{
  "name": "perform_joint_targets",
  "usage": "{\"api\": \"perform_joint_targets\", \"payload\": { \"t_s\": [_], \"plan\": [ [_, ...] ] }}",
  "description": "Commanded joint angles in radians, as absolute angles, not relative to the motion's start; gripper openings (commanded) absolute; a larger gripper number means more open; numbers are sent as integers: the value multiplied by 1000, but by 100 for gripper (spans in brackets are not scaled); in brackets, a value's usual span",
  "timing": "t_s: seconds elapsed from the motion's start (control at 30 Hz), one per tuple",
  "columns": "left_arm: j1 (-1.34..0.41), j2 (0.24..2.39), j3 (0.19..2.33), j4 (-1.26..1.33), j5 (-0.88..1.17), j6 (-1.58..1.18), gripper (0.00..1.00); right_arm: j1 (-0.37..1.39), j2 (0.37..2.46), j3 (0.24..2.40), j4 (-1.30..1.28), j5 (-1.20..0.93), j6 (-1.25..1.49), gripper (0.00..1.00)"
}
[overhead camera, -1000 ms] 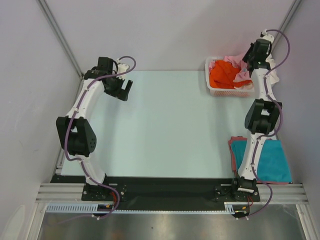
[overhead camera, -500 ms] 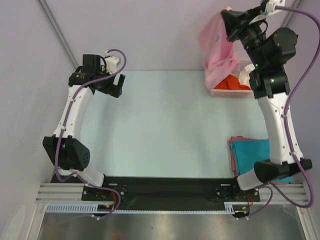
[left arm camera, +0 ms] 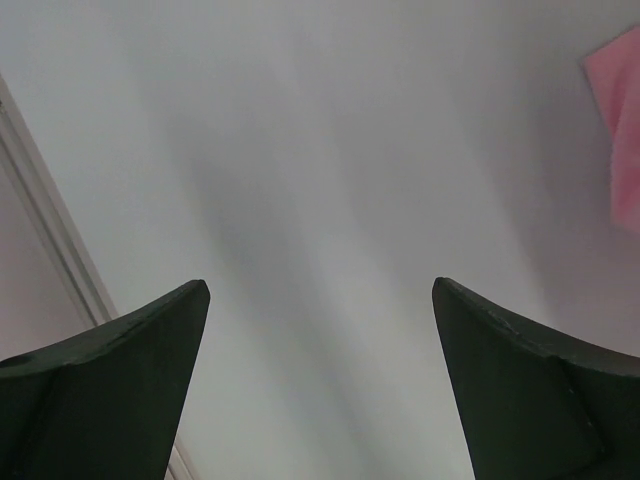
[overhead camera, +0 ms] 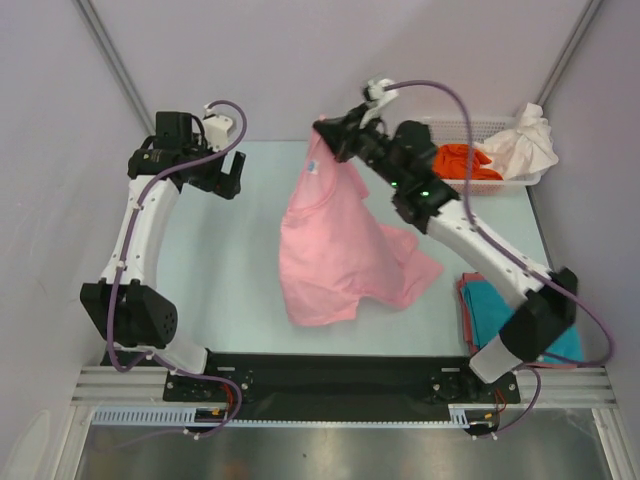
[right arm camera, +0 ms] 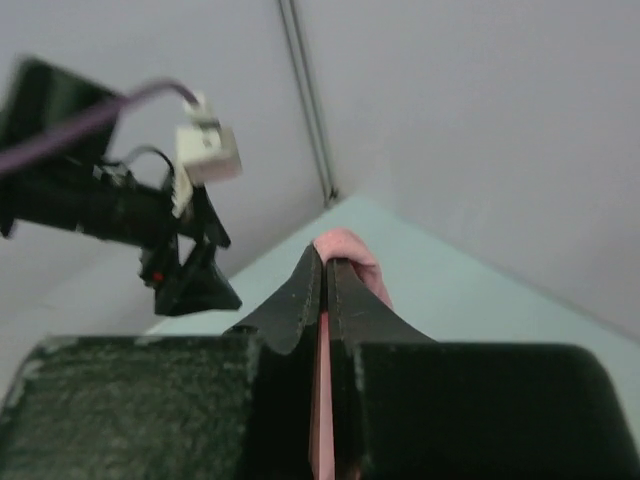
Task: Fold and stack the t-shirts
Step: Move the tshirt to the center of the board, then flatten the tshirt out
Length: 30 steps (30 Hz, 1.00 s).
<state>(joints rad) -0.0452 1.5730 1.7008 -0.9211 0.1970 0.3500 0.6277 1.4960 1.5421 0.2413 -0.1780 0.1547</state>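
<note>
My right gripper [overhead camera: 322,131] is shut on the light pink t-shirt [overhead camera: 340,250] and holds it up over the middle of the table, the cloth hanging down from the jaws. In the right wrist view the pink cloth [right arm camera: 352,252] is pinched between the closed fingers [right arm camera: 298,290]. My left gripper [overhead camera: 236,170] is open and empty at the far left; its view shows mostly tabletop and a pink edge [left arm camera: 618,120]. An orange t-shirt [overhead camera: 462,160] and a white t-shirt [overhead camera: 525,140] lie in the basket. A teal t-shirt [overhead camera: 490,305] lies folded at the near right.
The white lattice basket [overhead camera: 500,182] stands at the far right corner. The right arm reaches diagonally across the table. The folded teal shirt rests on a reddish-pink cloth [overhead camera: 463,300] whose edge shows at its left. Walls enclose the table on three sides.
My right gripper has lifted the pink t-shirt out of the basket and swung it left to the table's middle. The left gripper has shifted slightly left.
</note>
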Motion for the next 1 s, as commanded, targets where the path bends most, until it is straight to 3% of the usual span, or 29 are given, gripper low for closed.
{"api": "perform_joint_targets", "payload": {
  "t_s": [0.0,0.13,0.23,0.27,0.3,0.33,0.37,0.4,0.57,0.7,0.83,0.97],
  "plan": [
    [-40,1519,1701,-960,313,385,100,683,1656,1548,345,-89,271,0],
    [-32,1500,1655,-980,432,406,97,716,1863,1607,429,-87,388,0],
    [-21,1497,1599,-959,434,394,97,729,2049,1777,347,-120,439,1],
    [-17,1497,1573,-953,423,384,97,732,2089,1833,300,-149,443,13],
    [-17,1497,1557,-943,402,385,97,732,2124,1883,243,-161,439,46],
    [-17,1496,1540,-936,394,387,97,730,2176,1987,122,-164,433,56],
    [-17,1499,1502,-933,390,399,96,723,2189,2018,63,-158,402,74],
    [-17,1500,1484,-931,384,408,95,718,2189,2038,14,-149,381,77],
    [-35,1522,1337,-931,348,436,82,631,1993,1852,-190,-51,298,77],
    [-121,1493,1211,-905,334,521,71,520,1800,1599,-336,64,281,58],
    [-207,1468,1108,-841,318,586,71,394,1629,1355,-474,121,331,40],
    [-300,1462,1007,-787,302,687,81,309,1474,1113,-483,187,383,45]
  ]
}}
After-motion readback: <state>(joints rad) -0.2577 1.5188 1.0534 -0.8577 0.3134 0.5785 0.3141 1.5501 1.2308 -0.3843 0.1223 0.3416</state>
